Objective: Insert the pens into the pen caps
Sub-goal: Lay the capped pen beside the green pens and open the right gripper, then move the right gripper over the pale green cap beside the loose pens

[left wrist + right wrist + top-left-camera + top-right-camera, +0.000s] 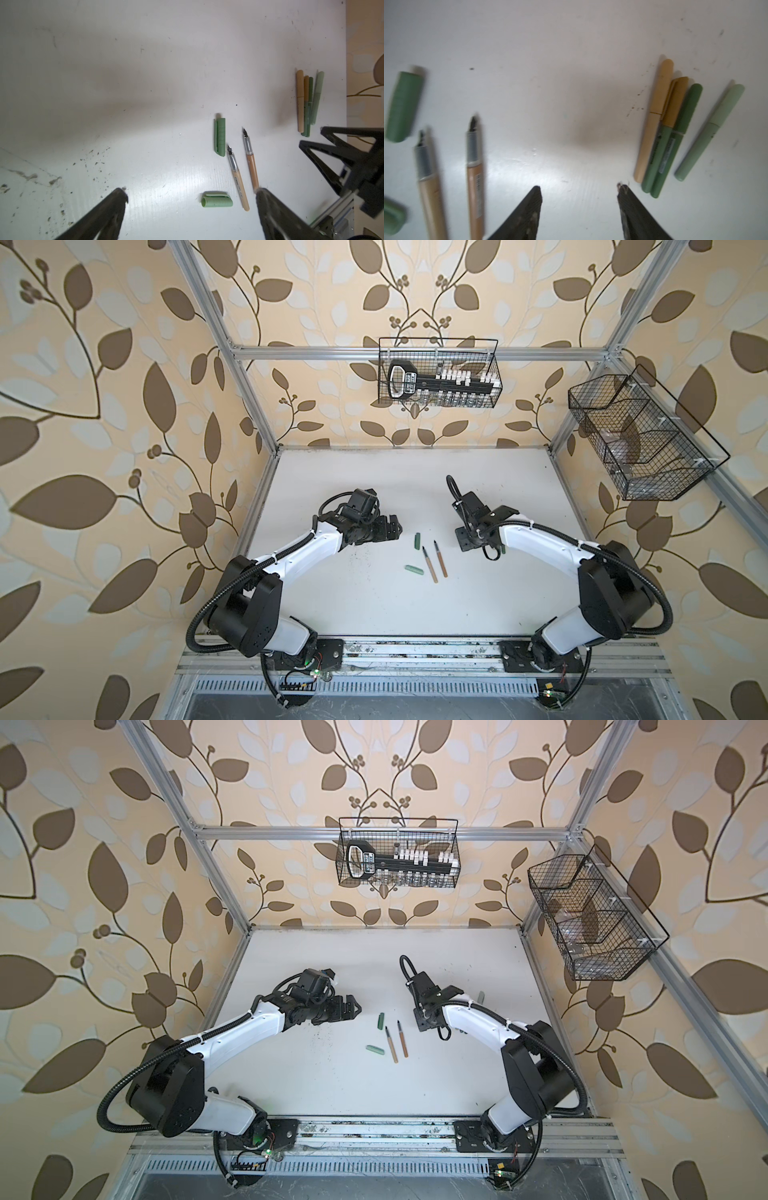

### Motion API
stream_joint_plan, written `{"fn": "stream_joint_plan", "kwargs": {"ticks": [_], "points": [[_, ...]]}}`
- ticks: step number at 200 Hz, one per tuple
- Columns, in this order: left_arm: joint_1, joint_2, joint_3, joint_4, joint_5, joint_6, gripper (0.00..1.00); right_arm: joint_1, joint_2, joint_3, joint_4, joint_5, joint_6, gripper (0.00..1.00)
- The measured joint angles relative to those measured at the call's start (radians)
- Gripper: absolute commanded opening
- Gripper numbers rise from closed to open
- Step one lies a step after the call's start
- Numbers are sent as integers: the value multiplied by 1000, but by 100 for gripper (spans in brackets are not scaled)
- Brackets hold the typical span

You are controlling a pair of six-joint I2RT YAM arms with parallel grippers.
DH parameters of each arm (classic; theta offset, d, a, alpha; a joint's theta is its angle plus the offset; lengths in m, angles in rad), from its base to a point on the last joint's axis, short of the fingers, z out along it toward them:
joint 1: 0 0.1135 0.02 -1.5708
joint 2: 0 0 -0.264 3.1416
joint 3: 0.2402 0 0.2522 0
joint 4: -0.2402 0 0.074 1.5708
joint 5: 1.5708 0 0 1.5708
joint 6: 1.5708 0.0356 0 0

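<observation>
The white table [395,605] has the dark cap [417,540] lying near its middle. Two wire baskets hang off the frame: the back basket [438,339] far behind the dark cap, the side basket [598,406] far behind it and to the right. The left gripper [398,527] hangs just left of the dark cap, jaws spread wide with nothing between them. The right gripper [579,187] is to the right of the dark cap, jaws apart, with only bare table showing between them in its wrist view. Farther right of the dark cap, mostly under the right arm [536,539] in both top views, four capped pens [672,116] lie in a bunch: tan, tan-capped green and dark green touch, and pale green lies slightly apart. Two bare pens [429,565] lie just right of the dark cap, side by side but not touching, nibs toward the back. The pale cap [414,569] lies alone near the dark cap, on its front side.
</observation>
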Motion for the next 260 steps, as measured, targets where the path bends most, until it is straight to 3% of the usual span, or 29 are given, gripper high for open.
{"fn": "stream_joint_plan", "kwargs": {"ticks": [42,97,149,199,260], "points": [[-27,53,6,-29,-12,-7,99,101,29,-97,138,-103,63,58],[-33,79,29,-54,-48,-7,99,188,176,-43,254,-134,118,57],[-30,-28,-13,-98,-129,-16,99,161,272,141,236,-143,106,59],[-11,-53,-12,-126,-137,-14,99,112,366,299,218,-184,61,58],[10,-71,-12,-175,-145,-14,99,80,473,349,218,-304,40,54]]}}
